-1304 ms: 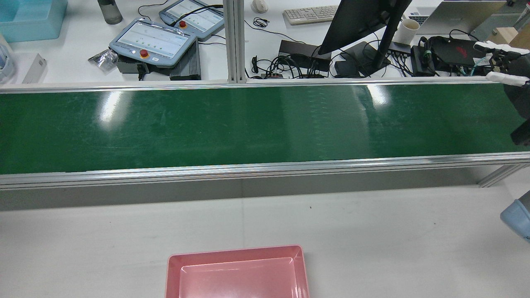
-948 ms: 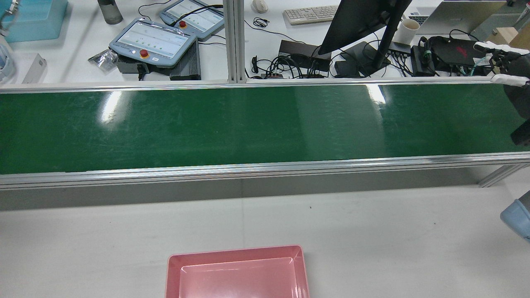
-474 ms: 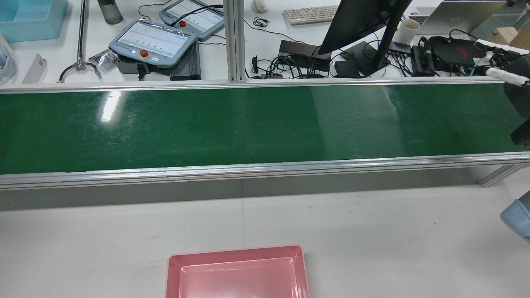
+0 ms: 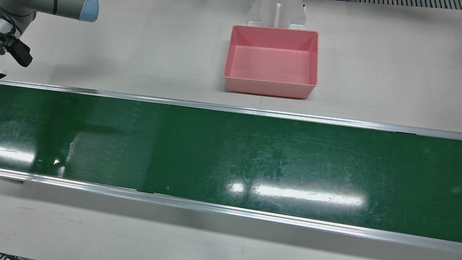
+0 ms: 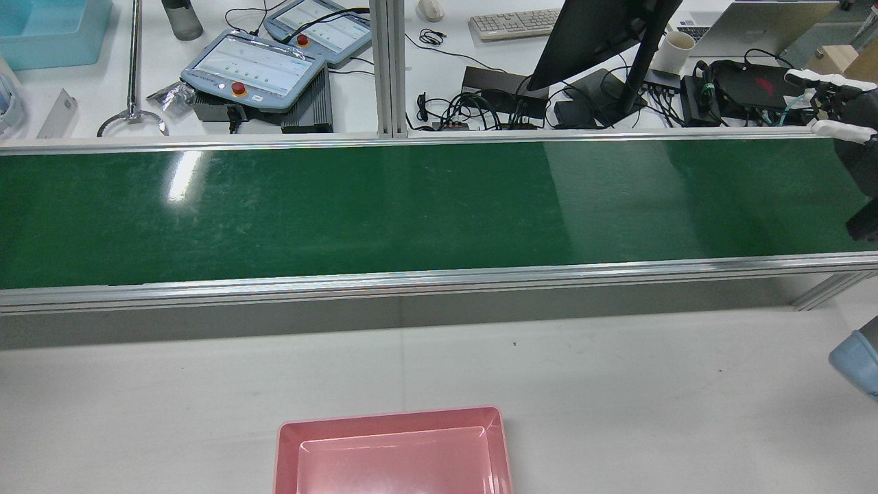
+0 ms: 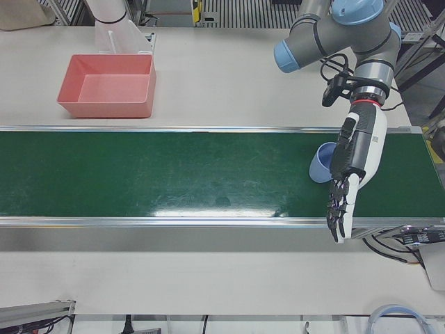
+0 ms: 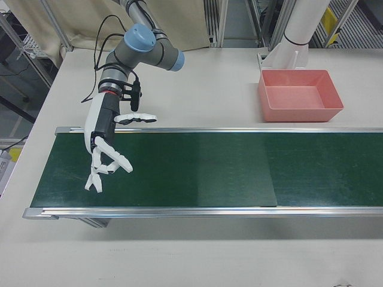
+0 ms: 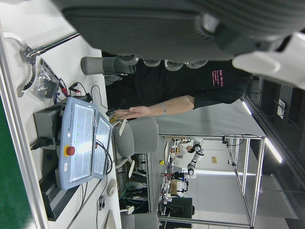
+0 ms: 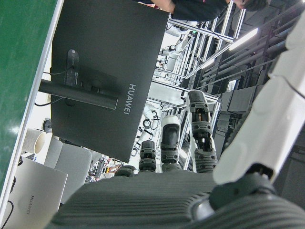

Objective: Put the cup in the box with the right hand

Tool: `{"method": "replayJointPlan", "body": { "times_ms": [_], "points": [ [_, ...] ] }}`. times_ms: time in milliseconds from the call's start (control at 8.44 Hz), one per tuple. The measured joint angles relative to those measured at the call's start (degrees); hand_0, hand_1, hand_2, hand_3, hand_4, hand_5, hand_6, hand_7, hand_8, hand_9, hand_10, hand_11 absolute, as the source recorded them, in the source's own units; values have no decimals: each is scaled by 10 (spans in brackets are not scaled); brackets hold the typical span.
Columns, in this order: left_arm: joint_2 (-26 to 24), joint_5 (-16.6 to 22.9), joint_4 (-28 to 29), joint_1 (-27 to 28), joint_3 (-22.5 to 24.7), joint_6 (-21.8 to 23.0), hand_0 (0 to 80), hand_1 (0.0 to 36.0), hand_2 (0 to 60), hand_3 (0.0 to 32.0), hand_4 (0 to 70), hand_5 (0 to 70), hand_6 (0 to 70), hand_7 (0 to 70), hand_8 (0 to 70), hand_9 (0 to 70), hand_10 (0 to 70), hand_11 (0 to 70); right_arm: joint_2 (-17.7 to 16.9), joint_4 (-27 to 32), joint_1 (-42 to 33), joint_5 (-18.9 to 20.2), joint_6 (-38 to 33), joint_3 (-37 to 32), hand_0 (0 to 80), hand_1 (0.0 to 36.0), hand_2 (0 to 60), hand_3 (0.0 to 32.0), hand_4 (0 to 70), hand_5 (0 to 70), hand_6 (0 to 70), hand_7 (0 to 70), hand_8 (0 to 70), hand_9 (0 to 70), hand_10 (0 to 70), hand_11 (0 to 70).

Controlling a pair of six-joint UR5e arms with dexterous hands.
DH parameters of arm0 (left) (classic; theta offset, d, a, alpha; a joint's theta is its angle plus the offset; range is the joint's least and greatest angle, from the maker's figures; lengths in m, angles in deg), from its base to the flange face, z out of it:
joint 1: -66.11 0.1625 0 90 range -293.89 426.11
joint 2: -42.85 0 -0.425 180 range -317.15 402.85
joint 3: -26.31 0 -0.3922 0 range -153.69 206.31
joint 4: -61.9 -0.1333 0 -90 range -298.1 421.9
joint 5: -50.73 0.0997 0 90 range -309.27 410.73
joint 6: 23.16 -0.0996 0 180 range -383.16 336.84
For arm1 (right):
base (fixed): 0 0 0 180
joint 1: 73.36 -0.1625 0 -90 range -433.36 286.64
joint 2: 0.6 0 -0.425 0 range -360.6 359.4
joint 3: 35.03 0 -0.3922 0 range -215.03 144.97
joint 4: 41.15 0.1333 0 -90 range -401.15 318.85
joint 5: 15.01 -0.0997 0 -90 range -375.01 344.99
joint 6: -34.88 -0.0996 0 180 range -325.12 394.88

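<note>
A light blue cup (image 6: 320, 163) sits on the green conveyor belt (image 6: 174, 174) in the left-front view, right beside my left hand (image 6: 354, 163) and partly hidden by it. That hand hangs over the belt, fingers straight and apart, holding nothing. My right hand (image 7: 106, 142) hovers over the opposite end of the belt, fingers spread and empty. It also shows at the right edge of the rear view (image 5: 838, 110). The pink box (image 4: 271, 61) stands empty on the white table by the belt, also seen in the rear view (image 5: 394, 453). The cup is not in the rear or front view.
Beyond the belt (image 5: 411, 206) a desk carries two teach pendants (image 5: 254, 68), a black monitor (image 5: 597, 34), cables and a metal rod with a ring end (image 5: 132, 68). A white pedestal stands behind the box (image 4: 277, 12).
A metal rod with a ring end has appeared on the desk at back left. A lighter patch on the belt has drifted right. My right hand has barely moved.
</note>
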Motion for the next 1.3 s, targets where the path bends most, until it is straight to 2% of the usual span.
{"method": "replayJointPlan", "body": {
  "times_ms": [119,237,356,474,593,711,830,948,1067,1185,1304],
  "points": [
    [0,0,0,0,0,0,0,0,0,0,0,0,0,0,0,0,0,0,0,0,0,0,0,0,450,86,98,0,241,25,142,700,35,175,8,20],
    [0,0,0,0,0,0,0,0,0,0,0,0,0,0,0,0,0,0,0,0,0,0,-1,0,448,109,162,0,209,29,135,664,33,164,8,22],
    [0,0,0,0,0,0,0,0,0,0,0,0,0,0,0,0,0,0,0,0,0,0,-1,1,477,151,216,0,205,44,120,557,32,144,10,30],
    [0,0,0,0,0,0,0,0,0,0,0,0,0,0,0,0,0,0,0,0,0,0,-1,3,551,330,598,0,160,86,109,438,30,115,21,60],
    [0,0,0,0,0,0,0,0,0,0,0,0,0,0,0,0,0,0,0,-1,1,3,0,4,658,360,600,0,150,121,106,384,11,63,24,78],
    [0,0,0,0,0,0,0,0,0,0,0,0,0,0,0,0,0,0,0,-1,1,8,0,5,800,360,600,0,73,173,109,324,17,50,55,138],
    [0,0,0,0,0,0,0,0,0,0,0,0,0,0,0,0,0,0,1,0,1,12,-1,7,800,360,600,0,13,184,102,255,53,37,83,176],
    [0,0,0,0,0,0,0,0,0,0,0,0,0,0,0,0,0,0,1,2,2,12,-2,8,800,360,600,0,177,192,162,502,129,236,174,310],
    [0,0,0,0,0,0,0,0,0,0,0,0,0,0,0,0,0,0,2,5,1,12,-2,7,800,360,600,0,268,211,240,700,307,504,278,449],
    [0,0,0,0,0,0,0,0,0,0,0,0,0,0,0,0,0,0,3,6,0,12,-2,6,800,360,600,0,389,236,352,700,523,700,419,630],
    [0,0,0,0,0,0,0,0,0,0,0,0,0,0,0,0,0,0,4,6,0,12,-2,5,800,360,600,0,493,262,458,700,699,700,550,700]
  ]
}}
